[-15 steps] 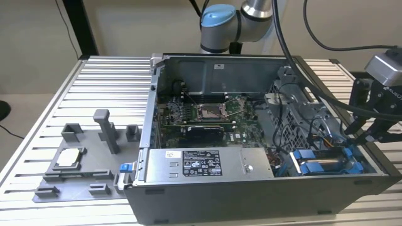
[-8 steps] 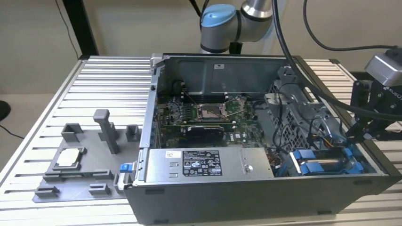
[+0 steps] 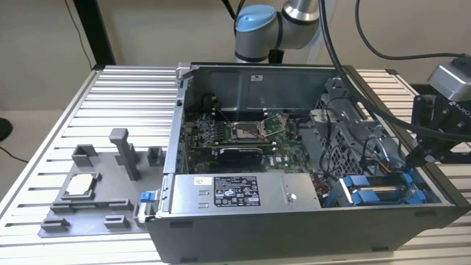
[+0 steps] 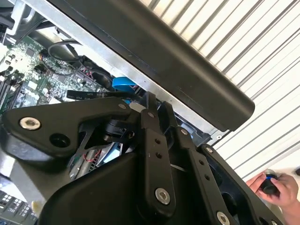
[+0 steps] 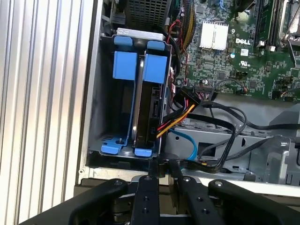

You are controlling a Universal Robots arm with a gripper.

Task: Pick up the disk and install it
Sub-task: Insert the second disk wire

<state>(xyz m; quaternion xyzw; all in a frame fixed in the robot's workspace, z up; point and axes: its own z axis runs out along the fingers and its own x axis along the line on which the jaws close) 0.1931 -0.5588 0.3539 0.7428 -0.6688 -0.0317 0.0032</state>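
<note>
**Disk seated in drive cage; claw above cage edge**

Disk position: standing on edge in the drive cage of the open computer case, in the slot nearer the motherboard. Blue frame tabs mark both ends of it in the first wrist view. A second blue carrier sits just beside it in the neighbouring slot, on the case-wall side. Red, yellow and orange wires run up to the side of the disk that faces the motherboard; I cannot tell whether the connector is seated.

In the exterior view, the blue carriers lie in the case corner at the exterior view's right, beside the long grey box with a black label.

My claw is just above the rim of the cage, at one end of the disk. Its fingers are drawn close together, with only a narrow gap, and the end of a black cable is held between them.

A person's hand rests on the slatted table outside the case, gripping a small dark knob.
</note>
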